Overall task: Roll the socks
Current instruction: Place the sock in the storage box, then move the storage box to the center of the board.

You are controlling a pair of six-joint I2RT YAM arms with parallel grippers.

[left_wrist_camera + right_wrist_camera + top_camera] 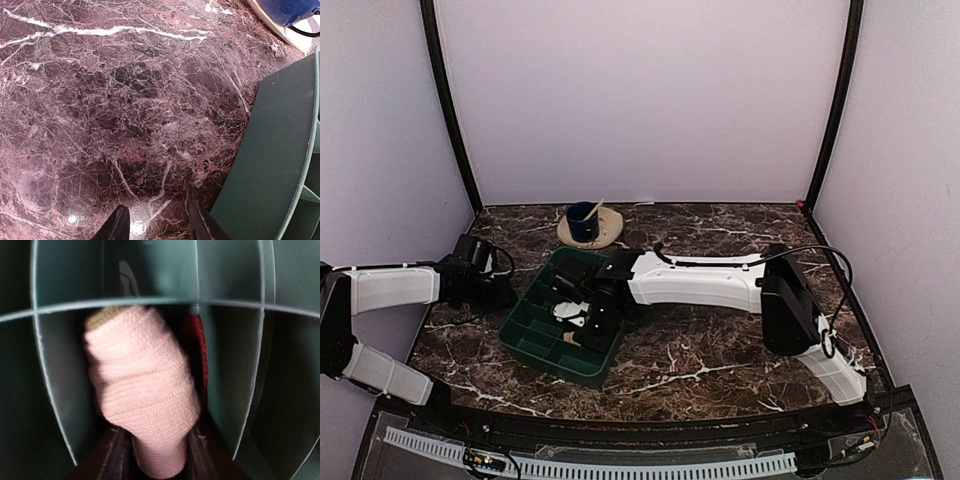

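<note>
The socks (142,390) are a fat roll of pale pink knit standing in a narrow compartment of the green tray (150,304). A strip of red stripe (200,350) shows behind the roll. My right gripper (157,460) reaches down into that compartment, its dark fingers (115,455) pinching the roll's lower end from both sides. In the top view the right gripper (582,312) is inside the tray (535,335). My left gripper (157,222) hovers open and empty over the marble, just left of the tray's wall (280,150).
A blue cup on a cream saucer (588,225) stands behind the tray; its edge shows in the left wrist view as the saucer (295,15). The tray has several compartments. White walls with black posts enclose the marble table (720,350).
</note>
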